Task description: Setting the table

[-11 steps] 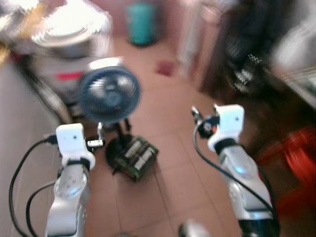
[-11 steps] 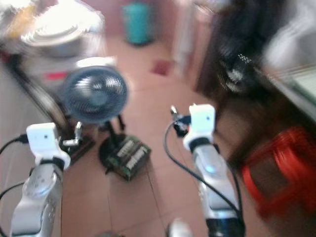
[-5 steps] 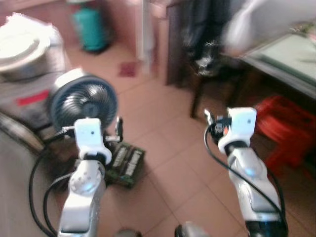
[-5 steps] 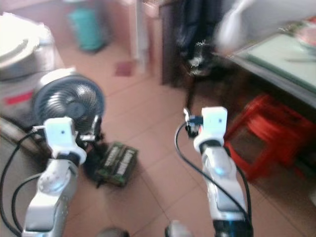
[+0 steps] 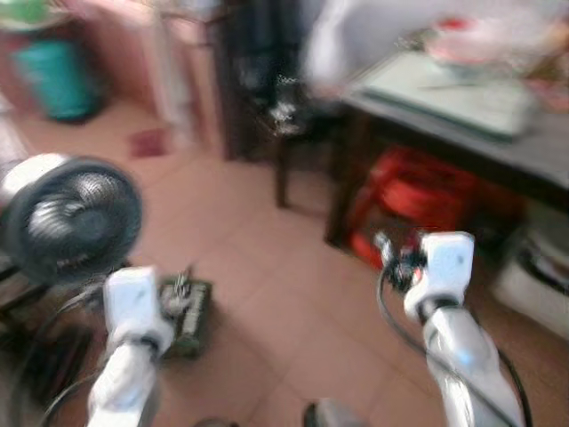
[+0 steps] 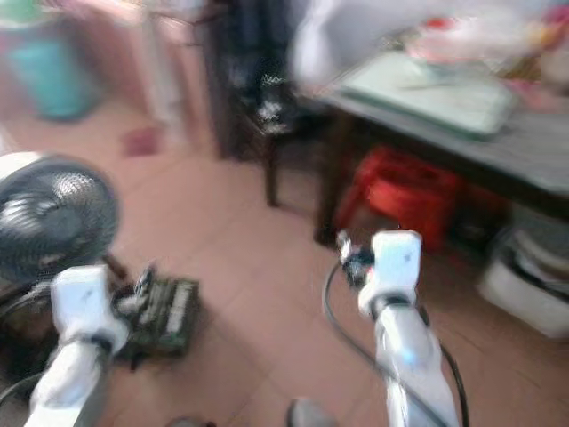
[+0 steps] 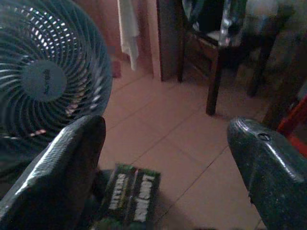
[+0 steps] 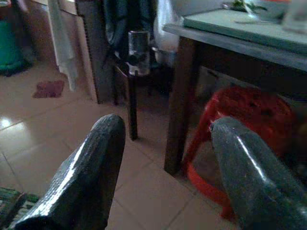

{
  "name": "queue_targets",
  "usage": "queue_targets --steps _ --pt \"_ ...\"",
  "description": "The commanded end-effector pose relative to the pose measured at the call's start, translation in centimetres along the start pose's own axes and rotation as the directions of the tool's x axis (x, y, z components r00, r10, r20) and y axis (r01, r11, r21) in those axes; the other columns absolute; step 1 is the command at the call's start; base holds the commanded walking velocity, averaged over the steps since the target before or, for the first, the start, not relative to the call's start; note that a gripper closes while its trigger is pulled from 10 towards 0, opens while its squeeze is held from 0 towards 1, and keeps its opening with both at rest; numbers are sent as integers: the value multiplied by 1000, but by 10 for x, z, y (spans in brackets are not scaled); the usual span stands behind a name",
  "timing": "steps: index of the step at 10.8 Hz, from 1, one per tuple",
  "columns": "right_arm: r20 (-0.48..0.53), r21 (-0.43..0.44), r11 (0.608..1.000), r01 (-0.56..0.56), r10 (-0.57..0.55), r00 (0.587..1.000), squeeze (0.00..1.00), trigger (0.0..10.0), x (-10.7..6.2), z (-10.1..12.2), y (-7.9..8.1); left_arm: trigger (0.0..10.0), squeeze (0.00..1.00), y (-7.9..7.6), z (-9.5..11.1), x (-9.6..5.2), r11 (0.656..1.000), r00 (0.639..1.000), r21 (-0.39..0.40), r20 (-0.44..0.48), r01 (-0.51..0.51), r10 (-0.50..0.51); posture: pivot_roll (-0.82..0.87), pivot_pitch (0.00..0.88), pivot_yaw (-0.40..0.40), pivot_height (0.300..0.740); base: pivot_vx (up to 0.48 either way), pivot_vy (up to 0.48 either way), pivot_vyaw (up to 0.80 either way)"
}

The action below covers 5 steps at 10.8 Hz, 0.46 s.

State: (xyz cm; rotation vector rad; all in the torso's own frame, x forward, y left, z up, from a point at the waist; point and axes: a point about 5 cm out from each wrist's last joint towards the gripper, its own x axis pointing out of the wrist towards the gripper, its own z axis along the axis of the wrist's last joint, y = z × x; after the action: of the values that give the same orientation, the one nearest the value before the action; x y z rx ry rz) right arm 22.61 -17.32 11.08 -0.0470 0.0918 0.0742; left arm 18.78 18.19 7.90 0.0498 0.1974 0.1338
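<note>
Head views blurred. Left gripper [image 7: 165, 163] spread wide, empty; fan [image 7: 45, 76] and green box [image 7: 129, 194] on floor just ahead. Right gripper [image 8: 165, 167] spread wide, empty; table [image 8: 240, 36] ahead and above, red stool [image 8: 249, 115] under it.
</note>
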Motion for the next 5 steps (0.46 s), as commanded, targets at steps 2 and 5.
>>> queue_targets --steps 2,5 --pt "-2 -17 1000 -6 6 1000 0 10000 -3 1 0 10000 0 -2 8 0 998 999 55 53 1 -4 -20 17 45 740 0 0 -775" --pt "38 -5 1000 -31 31 999 0 10000 8 10 9 10000 0 -20 25 9 990 982 41 125 138 -142 -27 18 53 740 0 0 -769"
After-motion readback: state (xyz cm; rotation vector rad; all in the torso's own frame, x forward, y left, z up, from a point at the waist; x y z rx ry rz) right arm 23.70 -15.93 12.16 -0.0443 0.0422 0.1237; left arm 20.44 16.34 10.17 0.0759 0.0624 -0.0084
